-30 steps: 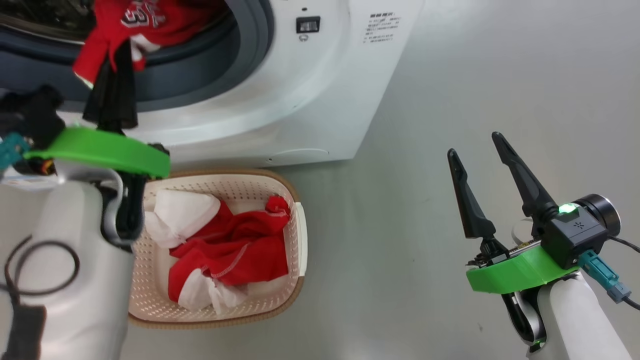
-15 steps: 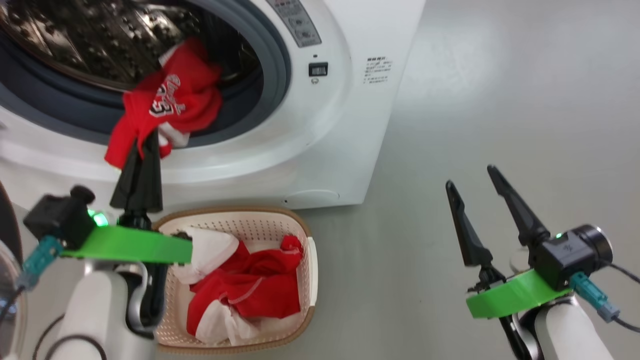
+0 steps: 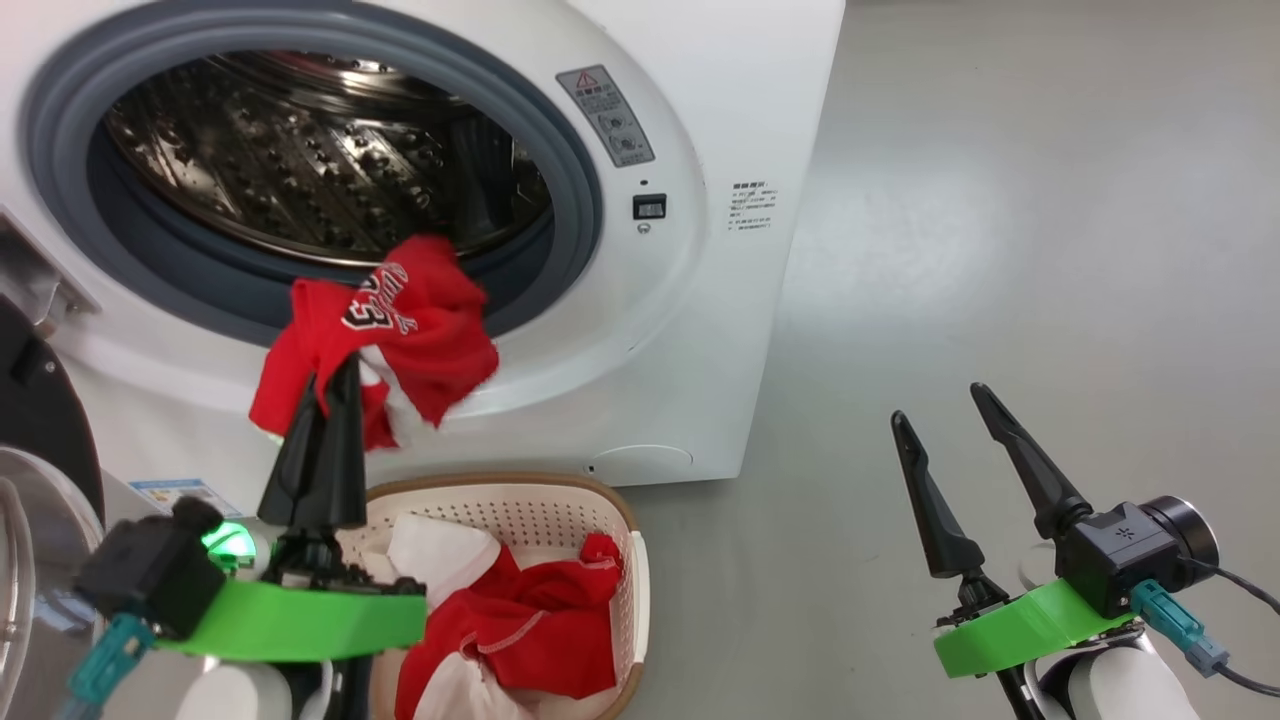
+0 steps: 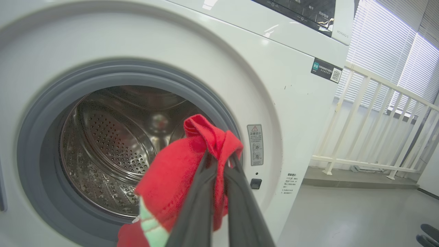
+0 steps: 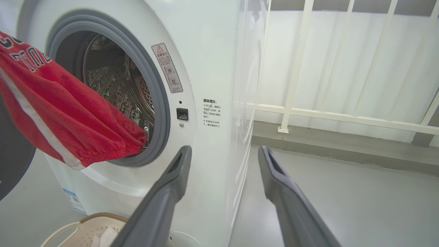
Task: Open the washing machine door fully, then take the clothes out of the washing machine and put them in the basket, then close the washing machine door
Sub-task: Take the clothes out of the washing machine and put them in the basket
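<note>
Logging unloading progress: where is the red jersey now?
Head view, left: the red jersey hangs pinched in the left gripper, before the washer opening, above the basket.

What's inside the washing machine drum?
The drum shows bare steel where visible. The red jersey, pinched in the left fingers, hangs before the opening, hiding the drum's lower front.

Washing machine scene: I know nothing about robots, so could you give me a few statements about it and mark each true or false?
1. The left gripper is shut on a red garment. True.
2. The right gripper holds a white cloth. False: it is open and empty.
3. The washing machine door is closed. False: it stands open, showing the drum.
4. The basket holds red and white clothes. True.
</note>
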Controlling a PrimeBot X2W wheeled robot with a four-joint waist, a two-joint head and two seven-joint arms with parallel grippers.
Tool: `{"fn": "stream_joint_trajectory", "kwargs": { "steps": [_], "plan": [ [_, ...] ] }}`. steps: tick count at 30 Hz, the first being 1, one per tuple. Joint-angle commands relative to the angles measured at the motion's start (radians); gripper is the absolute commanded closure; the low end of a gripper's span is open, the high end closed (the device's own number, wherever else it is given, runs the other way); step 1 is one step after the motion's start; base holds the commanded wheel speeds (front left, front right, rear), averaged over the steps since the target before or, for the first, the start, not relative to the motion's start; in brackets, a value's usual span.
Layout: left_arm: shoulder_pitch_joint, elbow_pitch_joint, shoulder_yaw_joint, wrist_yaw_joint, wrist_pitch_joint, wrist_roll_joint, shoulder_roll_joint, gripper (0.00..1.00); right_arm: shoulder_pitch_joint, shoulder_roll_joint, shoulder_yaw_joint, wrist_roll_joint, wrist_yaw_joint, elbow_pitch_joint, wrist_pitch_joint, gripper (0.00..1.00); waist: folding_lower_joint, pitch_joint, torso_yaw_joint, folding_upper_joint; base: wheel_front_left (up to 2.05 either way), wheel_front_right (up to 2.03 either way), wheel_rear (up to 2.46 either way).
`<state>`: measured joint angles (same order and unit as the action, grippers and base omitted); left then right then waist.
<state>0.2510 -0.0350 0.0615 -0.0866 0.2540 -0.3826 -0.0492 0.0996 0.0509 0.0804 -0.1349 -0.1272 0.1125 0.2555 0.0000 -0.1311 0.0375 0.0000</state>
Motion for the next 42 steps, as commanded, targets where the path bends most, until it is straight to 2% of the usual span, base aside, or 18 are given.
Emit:
{"fn": "stream_joint_trajectory", "kwargs": {
  "steps": [1,7,13,29,31,32,35,42],
  "plan": [
    [-0.006,0.050,-0.026,0.012,0.005,0.001,-0.014,1.00,-0.001,-0.001,0.024,-0.004,-0.003,-0.025,0.006,0.00,0.0000,0.006,-0.001,0.0000,0.00,0.00,0.00],
    [-0.045,0.120,-0.007,0.034,-0.016,-0.005,-0.011,1.00,-0.005,-0.001,0.020,0.003,-0.003,-0.032,0.006,0.00,0.0000,-0.001,-0.006,0.0000,0.00,0.00,0.00],
    [-0.041,0.023,0.004,0.032,-0.025,-0.041,-0.009,1.00,0.009,-0.001,0.028,0.003,-0.003,-0.034,0.006,0.00,0.0000,-0.025,-0.003,0.0000,0.00,0.00,0.00],
    [0.168,-0.515,0.095,0.013,-0.011,-0.143,-0.002,1.00,0.062,-0.001,0.037,0.008,-0.003,-0.032,0.006,0.00,0.0000,-0.156,0.015,0.0000,0.00,0.00,0.00],
    [0.223,-0.645,0.123,0.017,-0.007,-0.180,-0.001,1.00,0.073,-0.001,0.043,0.007,-0.003,-0.031,0.006,0.00,0.0000,-0.181,0.019,0.0000,0.00,0.00,0.00],
    [0.223,-0.645,0.123,0.017,-0.007,-0.180,-0.001,1.00,0.073,-0.001,0.043,0.007,-0.003,-0.031,0.006,0.00,0.0000,-0.181,0.019,0.0000,0.00,0.00,0.00],
    [0.279,-0.776,0.159,0.025,-0.009,-0.216,-0.001,1.00,0.086,-0.001,0.050,0.006,-0.003,-0.032,0.006,0.00,0.0000,-0.206,0.027,0.0000,0.00,0.00,0.00],
    [0.405,-1.050,0.253,0.013,-0.063,-0.297,-0.001,1.00,0.119,-0.001,0.066,-0.005,-0.003,-0.027,0.006,0.00,0.0000,-0.279,0.058,0.0000,0.00,0.00,0.00]
  ]
}}
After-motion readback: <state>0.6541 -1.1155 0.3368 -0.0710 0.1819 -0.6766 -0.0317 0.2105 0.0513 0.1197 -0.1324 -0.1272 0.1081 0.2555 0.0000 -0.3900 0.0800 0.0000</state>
